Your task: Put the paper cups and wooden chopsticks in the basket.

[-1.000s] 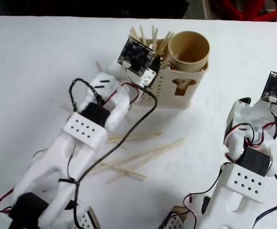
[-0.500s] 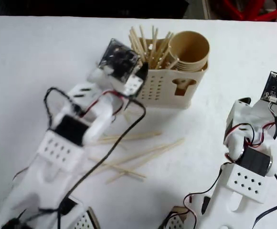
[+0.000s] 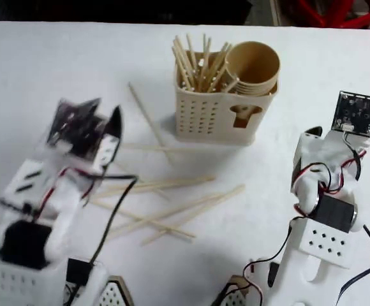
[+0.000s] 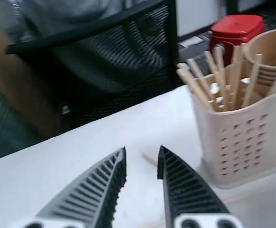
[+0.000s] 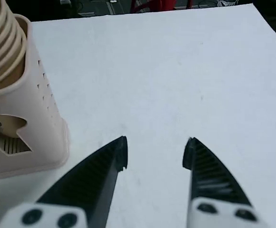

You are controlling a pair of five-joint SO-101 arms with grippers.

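The cream perforated basket (image 3: 217, 118) stands at the back of the white table, with a stack of paper cups (image 3: 254, 65) in its right half and a bundle of wooden chopsticks (image 3: 196, 60) upright in its left half. Several loose chopsticks (image 3: 172, 210) lie on the table in front of it, and one more chopstick (image 3: 145, 116) lies to the basket's left. My left gripper (image 3: 113, 127) hovers left of the basket, open with a narrow gap and empty (image 4: 142, 154). The right gripper (image 5: 155, 145) is open and empty, to the right of the basket (image 5: 26, 128).
Red cables and a black one trail over the left arm (image 3: 38, 204). The right arm (image 3: 325, 210) stands at the front right. Bare tabletop (image 3: 57, 57) lies at the back left. In the left wrist view, a black mesh chair (image 4: 104, 52) stands beyond the table's far edge.
My left arm has drawn back from over the basket to the left and toward the front, uncovering the chopstick bundle and one lying beside the basket. The right arm shifted slightly left.
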